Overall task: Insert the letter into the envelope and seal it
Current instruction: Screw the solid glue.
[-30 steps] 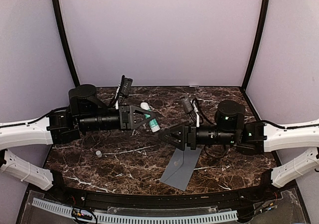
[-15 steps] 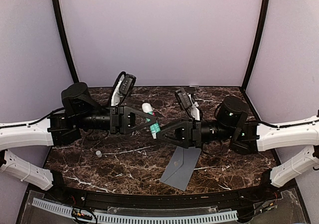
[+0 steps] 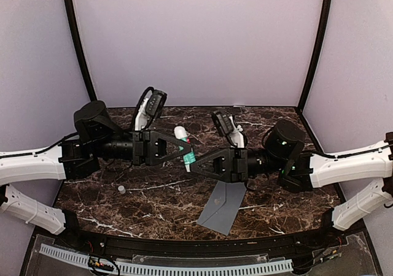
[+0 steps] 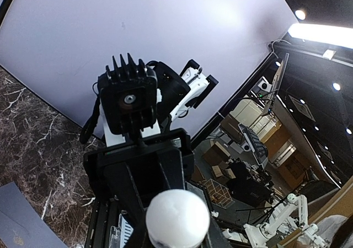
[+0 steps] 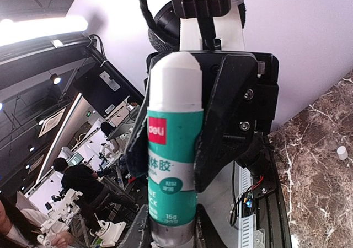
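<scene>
**Both grippers meet on a glue stick above the envelope**

At the lower middle of the top view, the grey-blue envelope [image 3: 221,210] lies flat on the table [image 3: 153,210], tilted, with its lower corner close to the near edge. Its upper end is covered by the right arm, so the flap's position is hard to make out, and nothing shows what is inside. Bare marble runs from the envelope's left side to a small white cap [image 3: 121,189] lying alone at the left, well apart from everything else. There is more bare marble to the right of the envelope.

Above the table's middle, the two arms reach in from either side and their tips come together. The left gripper [image 3: 185,147] is pressed onto the upper half of a green and white glue stick [image 3: 189,158], which leans with its bare white tip toward the back. The right gripper [image 3: 194,167] pinches the stick's base from below. In the right wrist view, its fingers [image 5: 203,228] sit tight against both sides of the grey base and are cut off by the bottom edge.

The left wrist view shows only the stick's rounded white tip, with one corner of the envelope at the lower left.

Behind the arms, the table ends at the pale lilac back wall [image 3: 196,43].
</scene>
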